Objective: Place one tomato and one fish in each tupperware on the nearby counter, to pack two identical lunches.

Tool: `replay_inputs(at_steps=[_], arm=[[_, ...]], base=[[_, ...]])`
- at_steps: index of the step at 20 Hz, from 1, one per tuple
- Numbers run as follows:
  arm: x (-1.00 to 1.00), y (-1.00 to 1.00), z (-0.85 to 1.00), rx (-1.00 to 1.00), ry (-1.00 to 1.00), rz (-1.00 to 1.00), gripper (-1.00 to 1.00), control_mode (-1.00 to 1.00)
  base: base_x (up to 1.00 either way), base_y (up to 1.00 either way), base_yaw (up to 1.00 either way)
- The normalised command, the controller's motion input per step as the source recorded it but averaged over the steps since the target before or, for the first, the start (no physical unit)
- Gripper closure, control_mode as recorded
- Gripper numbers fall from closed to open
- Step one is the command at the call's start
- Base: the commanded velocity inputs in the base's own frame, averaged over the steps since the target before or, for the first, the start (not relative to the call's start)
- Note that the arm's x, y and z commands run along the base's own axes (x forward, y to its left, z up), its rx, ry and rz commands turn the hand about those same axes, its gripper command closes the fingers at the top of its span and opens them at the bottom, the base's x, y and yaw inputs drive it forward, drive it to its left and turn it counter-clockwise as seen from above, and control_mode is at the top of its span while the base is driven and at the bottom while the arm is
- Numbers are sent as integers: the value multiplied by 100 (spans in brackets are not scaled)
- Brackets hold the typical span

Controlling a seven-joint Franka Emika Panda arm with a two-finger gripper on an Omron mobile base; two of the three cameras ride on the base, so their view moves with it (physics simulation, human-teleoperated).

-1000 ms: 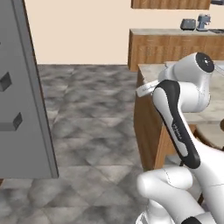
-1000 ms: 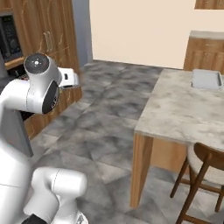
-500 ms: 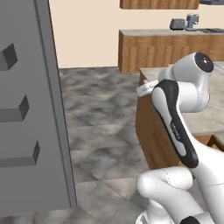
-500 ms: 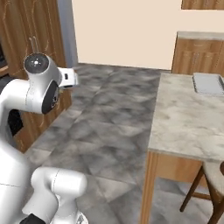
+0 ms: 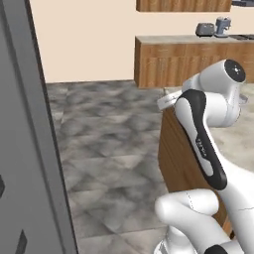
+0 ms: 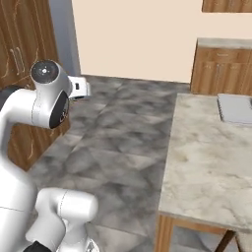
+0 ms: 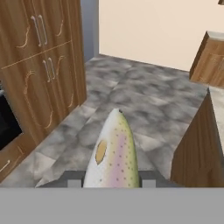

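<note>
Gripper (image 7: 111, 183) closed on a fish (image 7: 113, 153), a speckled trout with a pink flank stripe; the fish juts straight out from between the fingers, head end away from the camera, hanging over grey stone-tile floor (image 7: 144, 109).

Hand view: tall wooden cabinet doors (image 7: 48, 65) with thin metal handles stand off to one side, a dark oven front (image 7: 6, 122) at the edge below them. On the other side, the wooden end panel of the island (image 7: 197, 148), close beside the fish but not touching.

Right base view: island surface (image 6: 206, 167), beige-grey marbled stone, to the arm's right. A flat grey tupperware (image 6: 236, 108) sits at its far end; contents cannot be told from this angle. Open floor lies between the arm and the surface. A wooden base cabinet (image 6: 221, 71) with a pale top stands against the far wall.

Left base view: a grey panel (image 5: 25, 149) fills the near left. A toaster (image 5: 205, 30) and a coffee machine (image 5: 222, 26) sit on the far wall's surface (image 5: 183, 39).
</note>
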Motion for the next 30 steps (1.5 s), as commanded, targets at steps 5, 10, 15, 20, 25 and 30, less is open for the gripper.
replay_inputs(at_steps=[5, 10, 15, 20, 25, 30], arm=[[0, 0, 0, 0, 0, 0, 100, 100], [0, 0, 0, 0, 0, 0, 100, 100], [0, 0, 0, 0, 0, 0, 100, 100], [0, 0, 0, 0, 0, 0, 100, 100], [0, 0, 0, 0, 0, 0, 100, 100], [0, 0, 0, 0, 0, 0, 100, 100]], base=[[100, 7, 0], [100, 8, -4], [100, 17, -21], [100, 53, -29], [100, 56, -30], [100, 34, -47]])
